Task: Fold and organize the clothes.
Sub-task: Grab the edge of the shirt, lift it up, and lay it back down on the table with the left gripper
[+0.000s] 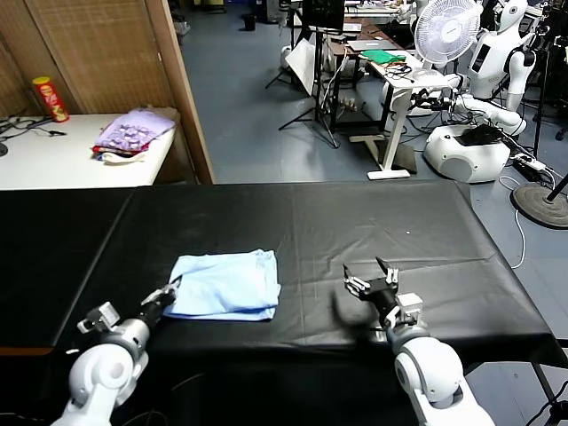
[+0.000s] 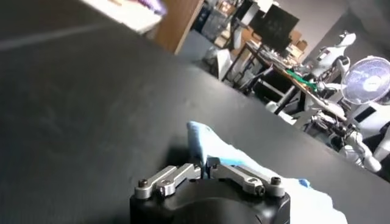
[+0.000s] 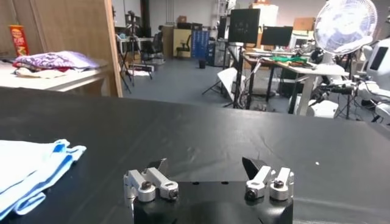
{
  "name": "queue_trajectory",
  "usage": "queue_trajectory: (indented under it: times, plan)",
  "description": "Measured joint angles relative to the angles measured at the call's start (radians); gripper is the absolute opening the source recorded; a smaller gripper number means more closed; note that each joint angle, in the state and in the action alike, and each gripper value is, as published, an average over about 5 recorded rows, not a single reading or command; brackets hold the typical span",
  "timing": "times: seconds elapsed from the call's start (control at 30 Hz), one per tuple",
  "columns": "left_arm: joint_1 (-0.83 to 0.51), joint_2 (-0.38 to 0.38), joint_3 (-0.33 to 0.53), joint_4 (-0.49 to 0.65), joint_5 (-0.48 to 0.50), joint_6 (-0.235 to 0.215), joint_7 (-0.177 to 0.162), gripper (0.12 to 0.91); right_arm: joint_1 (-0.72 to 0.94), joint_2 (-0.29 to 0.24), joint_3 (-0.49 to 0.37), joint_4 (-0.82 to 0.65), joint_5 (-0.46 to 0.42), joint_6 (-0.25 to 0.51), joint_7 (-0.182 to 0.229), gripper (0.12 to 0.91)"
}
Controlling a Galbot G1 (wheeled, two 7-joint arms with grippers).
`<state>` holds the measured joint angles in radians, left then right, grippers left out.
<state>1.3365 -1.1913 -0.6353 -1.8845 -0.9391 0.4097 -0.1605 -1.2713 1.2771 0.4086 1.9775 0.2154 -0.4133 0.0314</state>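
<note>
Behind the left gripper (image 2: 204, 165), T-shirt (image 2: 244, 164) partly hidden.

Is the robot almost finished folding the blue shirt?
Nearly, it seems. The blue T-shirt already lies folded into a small rectangle on the black table. Right now the left gripper is closing on the shirt's near left corner. The right gripper waits open beside it, holding nothing. What is left is probably one last fold or tidying it away.
</note>
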Motion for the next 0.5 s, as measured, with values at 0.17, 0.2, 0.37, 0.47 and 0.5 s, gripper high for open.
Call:
queue_trajectory:
  times: [0.17, 0.2, 0.37, 0.47, 0.5]
  plan:
    - [0.003, 0.023, 0.001, -0.019, 0.244, -0.026, 0.012, 0.159, -0.01, 0.008, 0.005, 0.003, -0.011, -0.002, 0.002, 0.798]
    - [0.005, 0.032, -0.002, -0.02, 0.31, -0.026, 0.013, 0.156, -0.011, 0.008, 0.006, 0.004, -0.012, -0.002, 0.002, 0.798]
    - [0.022, 0.098, -0.036, -0.015, 0.623, -0.04, 0.03, 0.154, -0.011, 0.007, 0.009, 0.005, -0.012, -0.003, 0.002, 0.798]
    - [0.033, 0.159, -0.068, -0.013, 0.784, -0.052, 0.04, 0.154, -0.008, 0.005, 0.008, 0.005, -0.01, -0.003, 0.002, 0.798]
    - [0.035, 0.181, -0.081, -0.016, 0.83, -0.053, 0.042, 0.154, -0.008, 0.005, 0.007, 0.005, -0.009, -0.003, 0.002, 0.798]
